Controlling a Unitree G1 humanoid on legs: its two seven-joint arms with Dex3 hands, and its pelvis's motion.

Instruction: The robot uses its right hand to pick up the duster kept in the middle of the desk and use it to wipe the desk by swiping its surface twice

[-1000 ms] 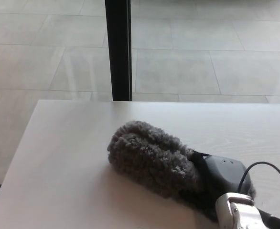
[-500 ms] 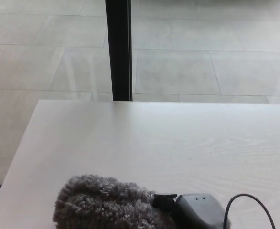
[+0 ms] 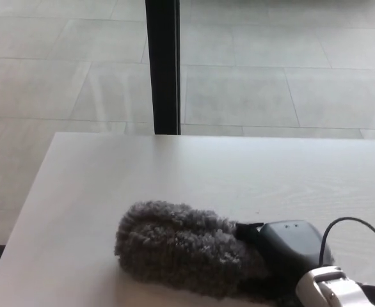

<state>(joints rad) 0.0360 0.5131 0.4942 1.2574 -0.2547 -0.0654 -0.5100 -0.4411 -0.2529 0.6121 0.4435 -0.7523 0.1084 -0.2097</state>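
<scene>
Swept back up and to the right since half a second ago: duster point(image 3: 181, 249) then low at the near-left edge, now more toward the middle of the desk point(image 3: 175, 173), though not as far up as a second ago. Black post behind the desk shifted only a touch, so mostly a move of the duster, not of the camera.

From left to right: fluffy grey head lying flat on the pale wood, left tip well clear of the desk's left edge; then the dark end disappearing under the right hand point(image 3: 293, 246). Hand closed over that end, judging by the way the duster travels with it, but fingers hidden under the black shell, so exact grip not visible. Left hand nowhere to be seen.

Likely very light, soft and squashy; no risk of breaking or slipping. Best held at the firmer right end, leaving the fleece free to drag.
</scene>
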